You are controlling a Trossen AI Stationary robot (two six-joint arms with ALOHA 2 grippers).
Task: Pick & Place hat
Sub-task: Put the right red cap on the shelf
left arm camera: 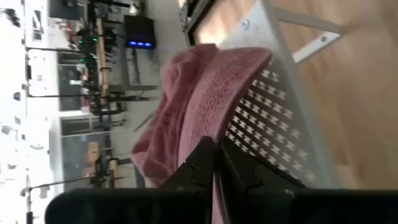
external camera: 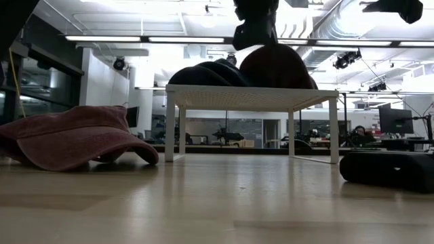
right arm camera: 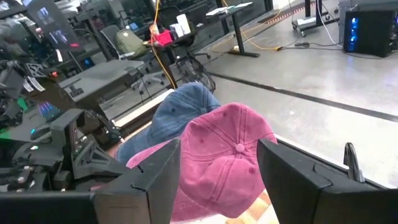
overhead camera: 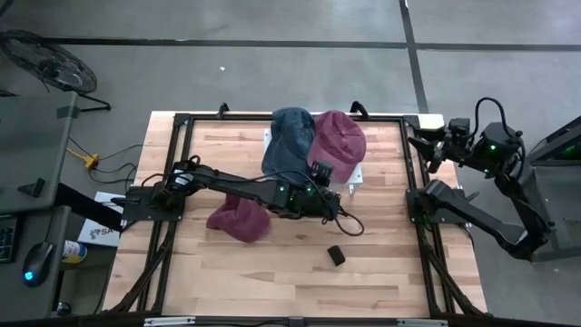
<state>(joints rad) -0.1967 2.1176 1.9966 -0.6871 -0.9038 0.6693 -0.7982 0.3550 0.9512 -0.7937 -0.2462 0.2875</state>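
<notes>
A maroon hat [overhead camera: 340,141] lies on top of a white perforated stand [overhead camera: 355,187] at the far middle of the table, with a blue hat [overhead camera: 289,136] beside it on the same stand. My left gripper [overhead camera: 320,173] reaches in from the table's left and is shut on the maroon hat [left arm camera: 199,99] at its near edge. In the low view this gripper [external camera: 256,30] hangs just above the hat [external camera: 278,64]. My right gripper [overhead camera: 425,145] waits open at the far right, clear of everything, facing both hats [right arm camera: 224,155]. My left gripper pinches the maroon hat's near edge [left arm camera: 210,127] between its two shut fingers [left arm camera: 199,163]; a thin strip of cloth runs between them. The fingers come slanting down from the table's near left side. The hat rests on the stand's perforated top [left arm camera: 273,118].
A second maroon hat [overhead camera: 238,220] lies flat on the wooden table near the left arm's forearm. A small black block [overhead camera: 337,255] sits on the near middle of the table. A black frame runs along the table's edges.
</notes>
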